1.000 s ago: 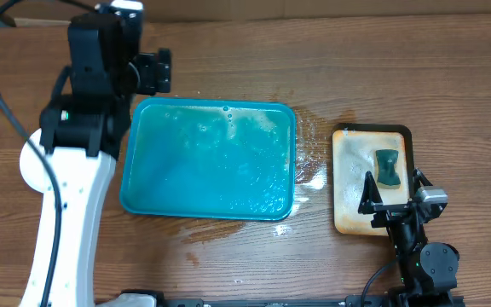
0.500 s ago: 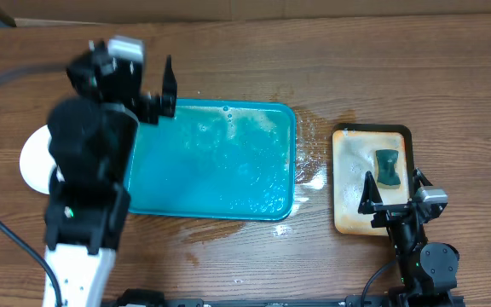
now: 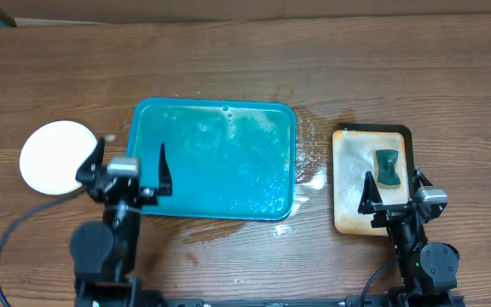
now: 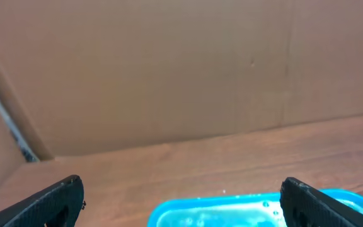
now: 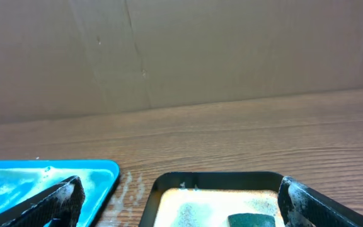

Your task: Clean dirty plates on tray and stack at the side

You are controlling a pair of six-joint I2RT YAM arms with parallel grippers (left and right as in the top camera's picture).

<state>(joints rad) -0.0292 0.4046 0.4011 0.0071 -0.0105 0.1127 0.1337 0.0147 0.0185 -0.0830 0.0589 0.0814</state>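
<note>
The teal-blue tray lies at the table's middle, wet and soapy, with no plates on it. It also shows in the left wrist view and the right wrist view. A round white plate lies on the table left of the tray; I cannot tell whether others lie under it. My left gripper is open and empty at the tray's front left corner, beside the plate. My right gripper is open and empty over the front of the small tan tray.
A tan, dark-rimmed tray stands right of the teal tray and holds a dark green sponge. Water is spilled on the wood between the two trays. A cardboard wall stands behind the table.
My left arm has drawn back from above the plate and the tray's left edge toward the table's front, uncovering the white plate. The right arm has not moved.
</note>
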